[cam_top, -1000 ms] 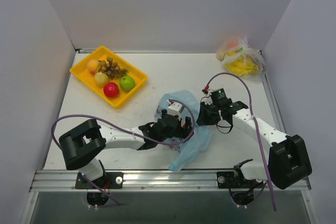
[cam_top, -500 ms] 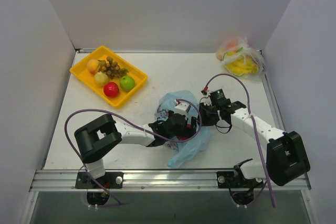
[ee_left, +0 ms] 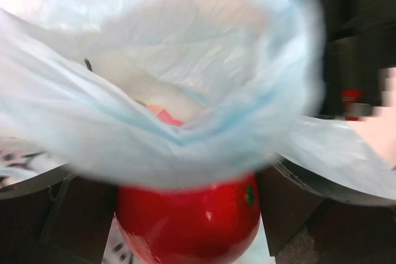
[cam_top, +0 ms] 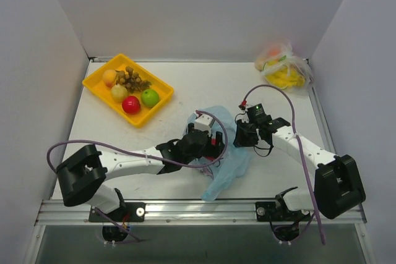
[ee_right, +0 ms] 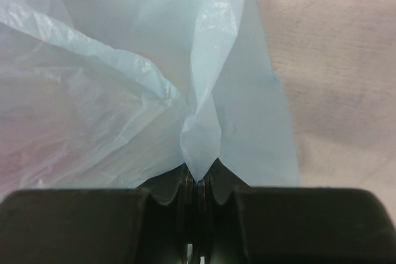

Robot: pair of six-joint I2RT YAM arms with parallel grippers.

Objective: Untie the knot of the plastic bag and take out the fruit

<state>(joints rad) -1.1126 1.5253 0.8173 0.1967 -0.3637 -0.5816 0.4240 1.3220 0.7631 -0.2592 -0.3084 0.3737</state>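
Note:
The light blue plastic bag (cam_top: 229,165) lies at the table's middle, open, no knot visible. My left gripper (cam_top: 210,146) is at its mouth, shut on a red apple (ee_left: 189,224), with bag film (ee_left: 154,103) draped over the apple's top. My right gripper (cam_top: 242,135) is shut on the bag's right edge; in the right wrist view the jaws pinch a fold of blue film (ee_right: 199,137). In the yellow tray (cam_top: 99,86) lie an orange (cam_top: 109,77), a brown bunch (cam_top: 131,79), a yellow pear (cam_top: 119,93), a green apple (cam_top: 150,97) and a red apple (cam_top: 130,106).
A clear tied bag with yellow-orange contents (cam_top: 284,69) sits at the back right corner. White walls enclose the table on three sides. A metal rail (cam_top: 198,211) runs along the near edge.
My left gripper had pushed deeper into the bag and has now drawn back toward the left with the red apple in it. My right gripper keeps its pinch on the bag.

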